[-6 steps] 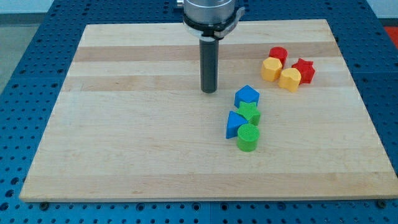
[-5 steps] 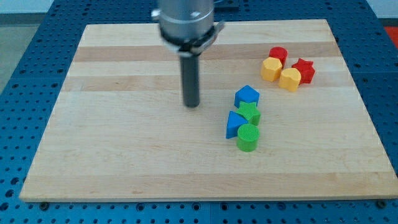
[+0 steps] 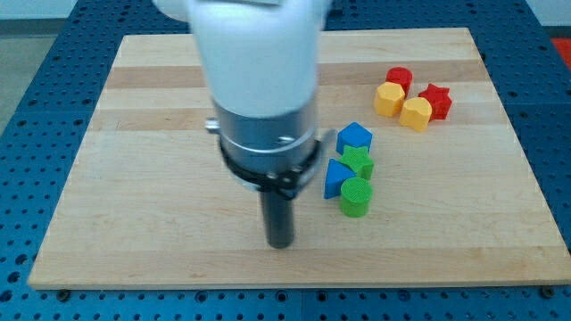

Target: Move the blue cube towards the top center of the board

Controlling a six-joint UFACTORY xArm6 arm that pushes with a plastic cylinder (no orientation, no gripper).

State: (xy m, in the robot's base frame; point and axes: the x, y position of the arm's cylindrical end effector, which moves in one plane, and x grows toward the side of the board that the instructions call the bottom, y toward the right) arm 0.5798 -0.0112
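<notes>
Tip below the block cluster
Blue cube (image 3: 354,137) at 1 o'clock from my tip (image 3: 280,244); no claw, bare rod.

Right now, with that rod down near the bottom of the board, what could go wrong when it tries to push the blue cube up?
My tip sits below and to the view's left of the blue cube. A green block, a second blue block and a green cylinder are packed just under the cube, so pushing from here would likely shove them too. A slanted push might also send the cube rightward toward the red and yellow blocks.
</notes>
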